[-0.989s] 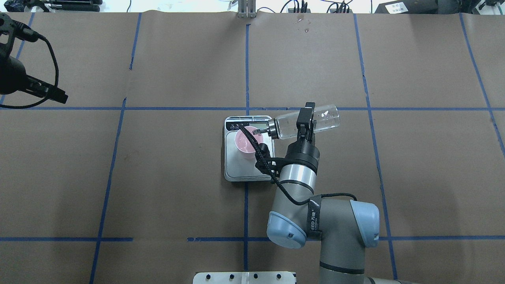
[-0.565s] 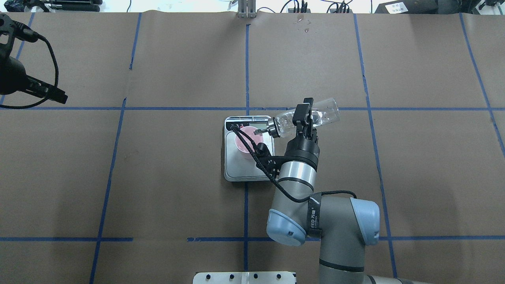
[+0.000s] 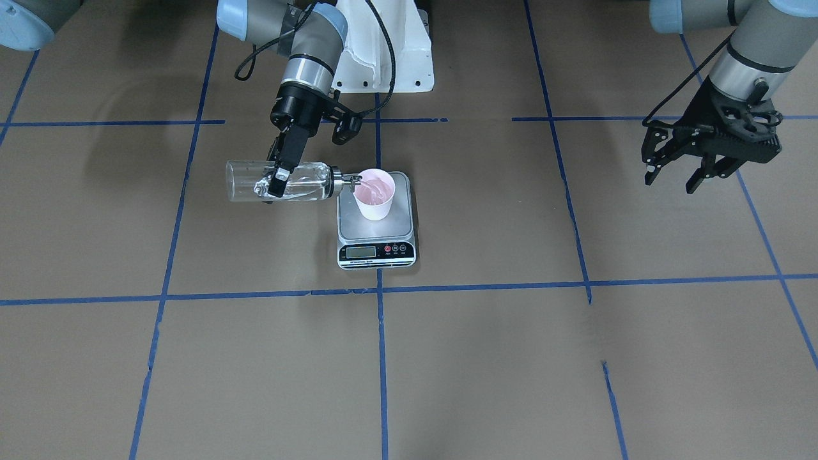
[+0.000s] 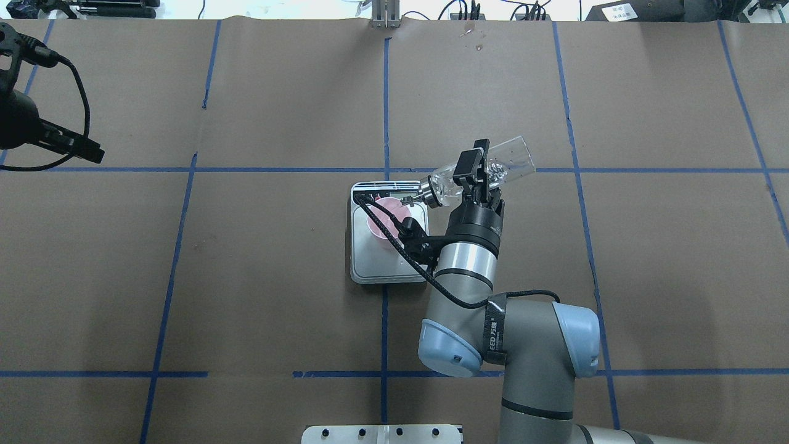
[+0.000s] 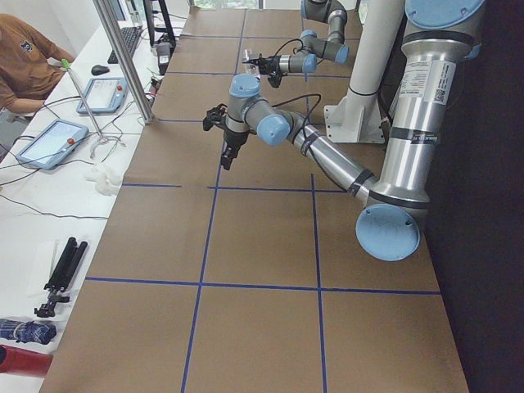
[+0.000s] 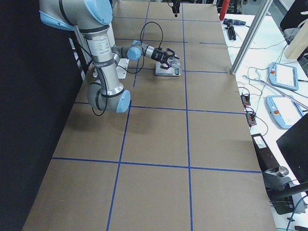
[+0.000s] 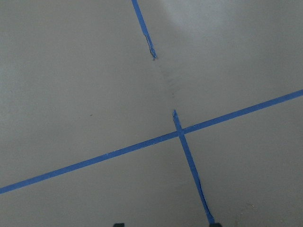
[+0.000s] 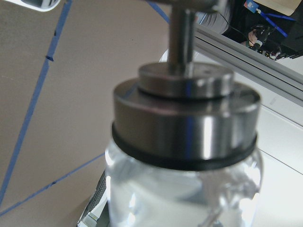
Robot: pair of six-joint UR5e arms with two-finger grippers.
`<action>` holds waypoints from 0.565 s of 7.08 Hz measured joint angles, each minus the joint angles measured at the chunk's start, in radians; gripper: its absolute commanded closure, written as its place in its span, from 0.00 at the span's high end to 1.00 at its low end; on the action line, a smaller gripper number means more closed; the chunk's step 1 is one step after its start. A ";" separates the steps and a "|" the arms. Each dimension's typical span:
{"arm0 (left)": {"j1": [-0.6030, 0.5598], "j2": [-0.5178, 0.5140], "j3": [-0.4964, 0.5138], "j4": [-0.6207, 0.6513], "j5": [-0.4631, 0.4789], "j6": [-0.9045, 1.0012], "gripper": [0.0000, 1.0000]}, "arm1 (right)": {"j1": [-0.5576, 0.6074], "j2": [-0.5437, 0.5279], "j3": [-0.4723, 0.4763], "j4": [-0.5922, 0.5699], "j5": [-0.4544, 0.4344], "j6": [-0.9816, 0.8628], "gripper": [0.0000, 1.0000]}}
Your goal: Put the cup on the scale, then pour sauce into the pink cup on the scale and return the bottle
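Observation:
The pink cup [image 3: 375, 193] stands on the silver scale [image 3: 377, 251] at the table's middle, and both show in the overhead view: cup [image 4: 383, 223], scale [image 4: 382, 268]. My right gripper [image 4: 478, 176] is shut on the clear glass bottle [image 4: 505, 163] and holds it on its side. The spout [image 3: 348, 181] is at the cup's rim. The right wrist view shows the collar [image 8: 184, 123] and clear sauce [image 8: 180, 198] behind the glass. My left gripper [image 3: 673, 176] is open and empty, far off to the robot's left above the table.
Blue tape lines [image 4: 385, 111] grid the brown table cover. The robot's white base plate [image 4: 382, 435] sits at the near edge. A side bench with tablets [image 5: 49, 143] and a seated person [image 5: 24, 61] lies beyond the far edge.
My right gripper has turned and shifted slightly away from the robot. The bottle's base end swung farther back and the spout stayed near the cup's rim. The left arm stayed still.

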 measured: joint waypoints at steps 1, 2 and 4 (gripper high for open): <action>0.000 0.001 0.000 0.000 0.000 0.000 0.68 | 0.002 -0.001 0.019 0.000 -0.006 -0.041 0.00; 0.000 0.002 0.001 0.000 0.000 0.000 0.68 | 0.004 -0.004 0.042 -0.001 -0.008 -0.072 0.00; 0.002 0.002 0.006 -0.002 0.000 0.000 0.68 | 0.008 -0.009 0.074 0.000 -0.009 -0.132 0.00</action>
